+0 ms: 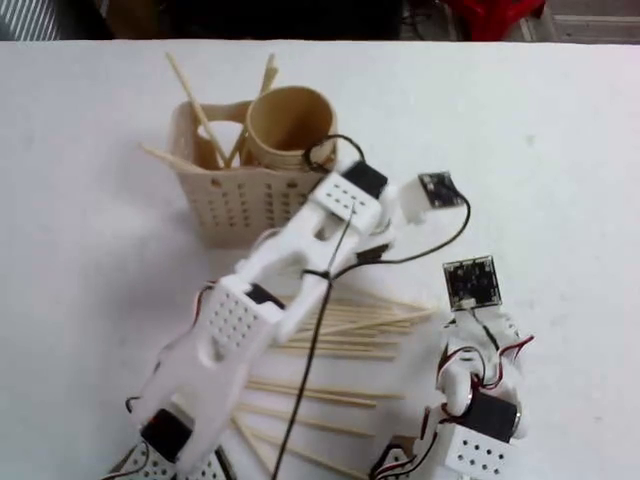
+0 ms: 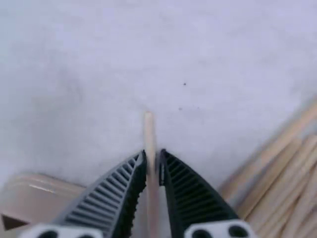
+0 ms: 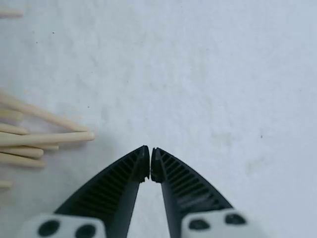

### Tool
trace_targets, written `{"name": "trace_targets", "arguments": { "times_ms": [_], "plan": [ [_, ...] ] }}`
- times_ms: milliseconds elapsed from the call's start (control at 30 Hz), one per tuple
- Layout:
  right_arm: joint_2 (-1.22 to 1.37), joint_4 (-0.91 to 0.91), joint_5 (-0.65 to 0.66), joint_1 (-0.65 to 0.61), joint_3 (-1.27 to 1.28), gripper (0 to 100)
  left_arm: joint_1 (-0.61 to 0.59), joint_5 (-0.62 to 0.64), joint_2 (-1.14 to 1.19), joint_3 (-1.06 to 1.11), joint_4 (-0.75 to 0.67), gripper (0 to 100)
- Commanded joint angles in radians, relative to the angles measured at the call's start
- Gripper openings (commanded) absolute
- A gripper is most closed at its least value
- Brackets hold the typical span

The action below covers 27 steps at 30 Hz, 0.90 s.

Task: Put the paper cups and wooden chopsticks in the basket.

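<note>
A perforated beige basket (image 1: pixel 240 205) stands at the back left, holding a paper cup (image 1: pixel 290 125) and several wooden chopsticks (image 1: pixel 195 100). More chopsticks (image 1: pixel 350 325) lie in a loose pile on the table in front of it. My left gripper (image 2: pixel 153 158) is shut on one chopstick (image 2: pixel 149 134), whose tip sticks out past the fingertips above the white table, beside the basket's corner (image 2: pixel 34 193). My right gripper (image 3: pixel 150 161) is shut with nothing in it, just right of the pile's ends (image 3: pixel 44 139).
The left arm (image 1: pixel 260 300) stretches diagonally over the pile toward the basket's right side. The right arm (image 1: pixel 475 380) sits low at the front right. White table (image 1: pixel 560 150) lies open at the right and back.
</note>
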Motion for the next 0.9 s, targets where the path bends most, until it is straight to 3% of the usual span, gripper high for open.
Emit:
{"name": "trace_targets", "arguments": {
  "times_ms": [0, 400, 867],
  "plan": [
    [-0.010, 0.007, 0.006, 0.007, 0.006, 2.5, -0.019, 0.025, 0.015, -0.037, 0.086, 2],
    [-0.010, 0.007, 0.006, 0.007, 0.006, 2.5, 0.088, 0.029, -0.027, -0.144, 0.203, 2],
    [-0.010, 0.007, 0.006, 0.007, 0.006, 2.5, 0.088, 0.032, -0.272, -0.178, 0.210, 2]
  ]
}}
